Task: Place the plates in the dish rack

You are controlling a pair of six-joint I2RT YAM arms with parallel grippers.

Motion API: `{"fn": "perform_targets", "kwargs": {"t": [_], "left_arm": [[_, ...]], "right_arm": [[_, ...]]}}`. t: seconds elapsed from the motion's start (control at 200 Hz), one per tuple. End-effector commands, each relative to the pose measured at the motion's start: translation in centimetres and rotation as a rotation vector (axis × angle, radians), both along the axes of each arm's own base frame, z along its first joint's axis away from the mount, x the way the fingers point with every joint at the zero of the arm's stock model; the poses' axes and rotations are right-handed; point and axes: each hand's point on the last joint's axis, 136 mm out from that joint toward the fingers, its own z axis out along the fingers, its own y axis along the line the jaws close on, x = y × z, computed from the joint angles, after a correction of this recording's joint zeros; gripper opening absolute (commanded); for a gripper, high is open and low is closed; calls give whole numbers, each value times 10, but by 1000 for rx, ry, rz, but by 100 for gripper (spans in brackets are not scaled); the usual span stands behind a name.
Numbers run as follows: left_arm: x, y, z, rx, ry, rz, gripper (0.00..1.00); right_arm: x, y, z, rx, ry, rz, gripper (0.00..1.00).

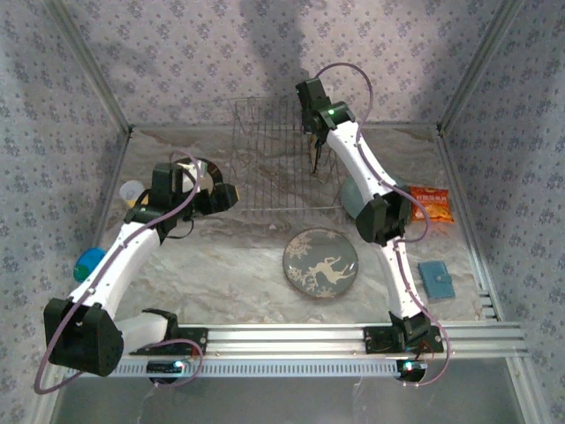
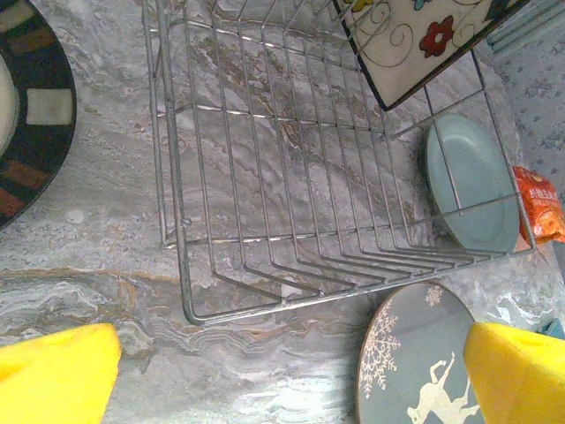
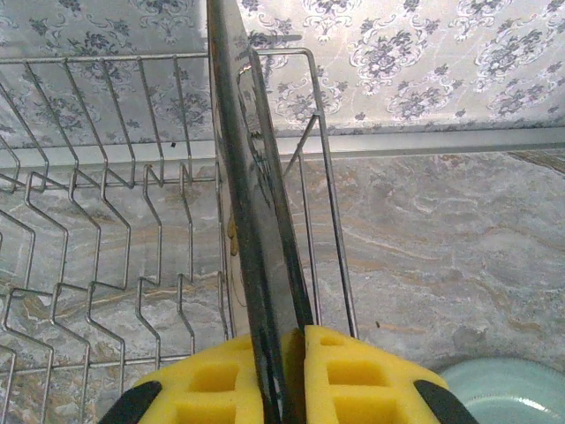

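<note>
Hovering wide open at 9 o'clock of the rack (image 1: 278, 163), the left gripper (image 1: 225, 195) sits near the brown plate (image 2: 31, 106), seemingly ready for it. At the 3 o'clock end, the right gripper (image 3: 282, 380) clamps the square plate (image 3: 252, 221) on edge, so it can slot upright between tines.

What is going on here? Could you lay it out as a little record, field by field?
rack: on the table, middle back
right gripper: shut on the square plate, holding it on edge between the rack's wires
left gripper: open, empty, left of the rack
deer plate: flat on the table, in front of the rack
blue plate: flat on the table, right of the rack
brown-rimmed plate: flat on the table, left of the rack
</note>
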Motion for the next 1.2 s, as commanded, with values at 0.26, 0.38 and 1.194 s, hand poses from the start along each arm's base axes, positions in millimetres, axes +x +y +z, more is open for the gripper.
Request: {"fn": "perform_targets", "kwargs": {"t": [0.26, 0.38, 1.194], "left_arm": [[-2, -3, 0, -7, -3, -27, 99], [-2, -3, 1, -9, -2, -29, 99], [-3, -3, 3, -14, 4, -33, 99]], "right_arm": [[12, -13, 94, 53, -294, -95, 0], [9, -8, 82, 53, -277, -94, 0], [-16, -30, 57, 201, -276, -203, 0]]}}
